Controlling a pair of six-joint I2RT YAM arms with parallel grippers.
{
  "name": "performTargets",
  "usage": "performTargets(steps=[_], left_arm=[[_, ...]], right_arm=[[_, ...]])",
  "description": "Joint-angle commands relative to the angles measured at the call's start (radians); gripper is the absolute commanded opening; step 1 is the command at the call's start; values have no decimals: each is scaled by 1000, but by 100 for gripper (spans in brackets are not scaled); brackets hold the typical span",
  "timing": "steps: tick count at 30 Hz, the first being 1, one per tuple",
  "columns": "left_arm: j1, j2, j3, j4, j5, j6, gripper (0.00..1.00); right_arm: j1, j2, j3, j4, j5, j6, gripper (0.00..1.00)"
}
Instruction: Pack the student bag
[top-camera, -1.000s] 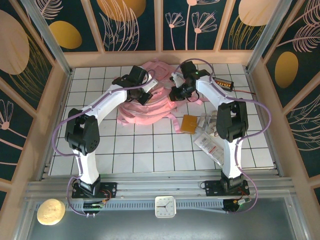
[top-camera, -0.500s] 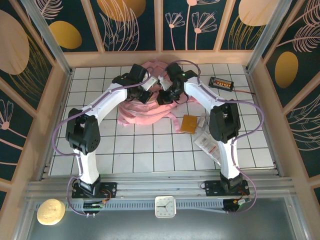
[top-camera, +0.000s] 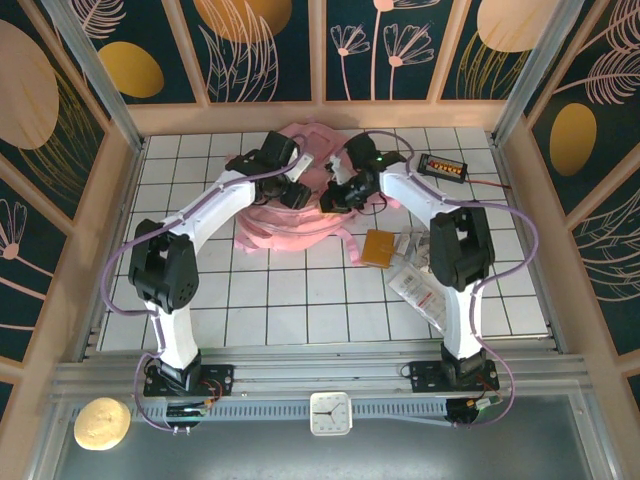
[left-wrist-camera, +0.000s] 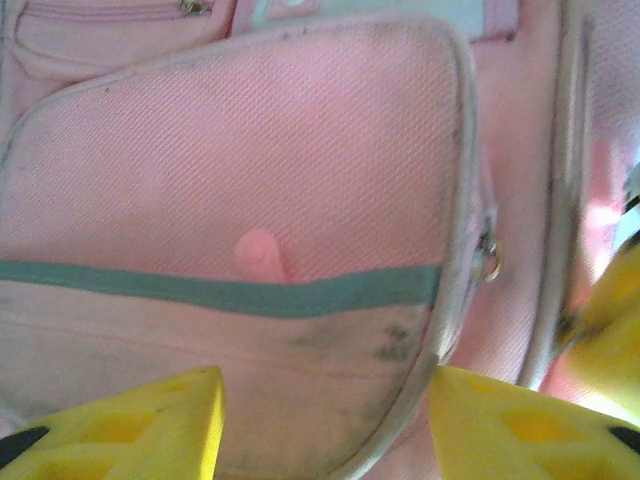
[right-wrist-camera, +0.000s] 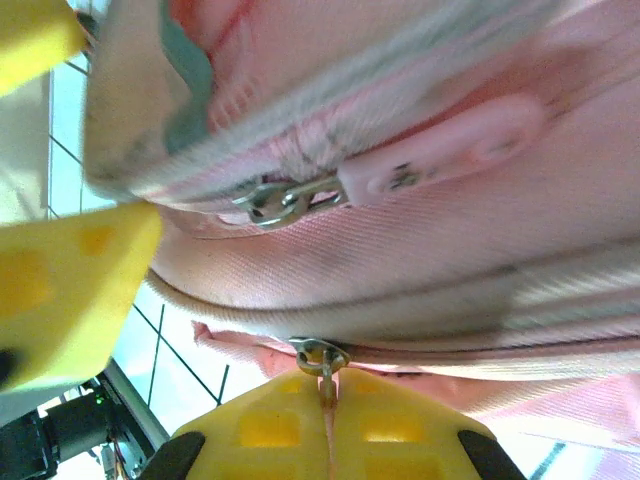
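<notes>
The table (top-camera: 270, 300) is a square of white tiles with dark grout, boxed in by pale wooden framing and aluminium posts; the walls (top-camera: 260, 50) above it are dark blue panels painted with gold ovals and pale leaf and flower outlines. The student bag (top-camera: 290, 228) lies flat at the middle of the table's far edge, pink straps trailing toward the centre; both arms reach out over it. The left gripper (top-camera: 297, 193) hovers over the bag's left half; in the left wrist view its yellow fingers (left-wrist-camera: 150, 430) stand wide apart with nothing between them, above a scuffed pink pocket crossed by a grey-green strip. The right gripper (top-camera: 335, 196) sits over the bag's right side, just beside the left one; in the right wrist view its two fingers (right-wrist-camera: 400, 430) are pressed together, pinching a metal zip pull (right-wrist-camera: 320, 355) on a zip line along the bag's side. Right of the bag, toward the table's right edge, lie a flat orange-brown packet (top-camera: 380, 247) and a spread of loose papers (top-camera: 418, 278), touching each other; a small black device with an orange display (top-camera: 443, 166) rests near the far right corner. On the grey ledge below the near edge sit a white clock (top-camera: 328, 413) and, at the left end, a pale round object (top-camera: 101, 423).
</notes>
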Motion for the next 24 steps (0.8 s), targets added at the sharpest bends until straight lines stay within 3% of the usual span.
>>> performTargets(steps=[1,9,14,18,22,24], left_arm=[[-1,-44,-57,33,-134,91,62],[7,15,12,56,-218,164,63],[8,78,65,50,-211,188,57],[8,122,95,40,-166,191,40],[10,148,117,14,-102,192,2],[10,140,124,9,-37,166,0]], right_arm=[[-51,-66,0,-20,-30,-52,0],[-87,-73,1,-43,-54,-89,0],[-83,-73,-7,-35,-67,-86,0],[-86,-75,-6,-40,-65,-92,0],[-90,-71,11,-44,-64,-93,0],[-88,-70,18,-50,-62,-93,0]])
